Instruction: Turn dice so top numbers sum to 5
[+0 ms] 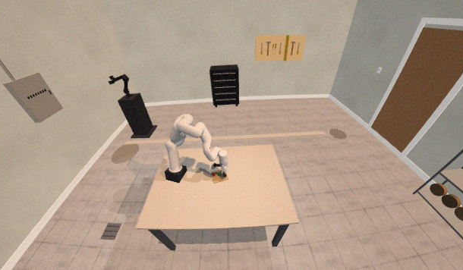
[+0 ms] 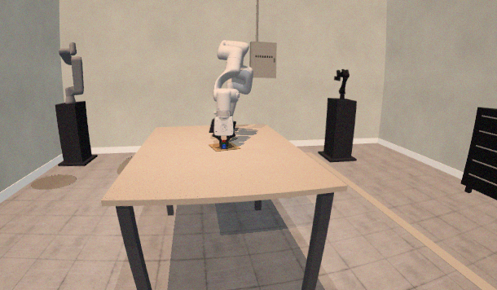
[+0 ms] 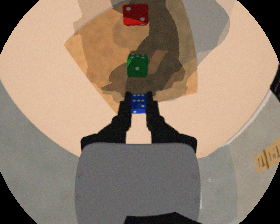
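In the wrist view my gripper [image 3: 138, 99] is shut on a blue die [image 3: 138, 103], held between the two dark fingertips at the near edge of the brown mat [image 3: 134, 50]. A green die [image 3: 138, 66] lies on the mat just beyond it. A red die [image 3: 136, 14] lies further off at the mat's far side, partly in the arm's shadow. In the exterior view the gripper [image 2: 223, 143] reaches straight down onto the mat [image 2: 226, 149], with the blue die [image 2: 223, 145] at its tips. In the top view the mat [image 1: 220, 177] and dice are small under the wrist.
The arm's black base [image 1: 175, 174] stands on the table's left side, close to the mat. Other robot arms on black pedestals [image 2: 340, 128] and a black drawer cabinet [image 1: 224, 85] stand on the floor away from the table.
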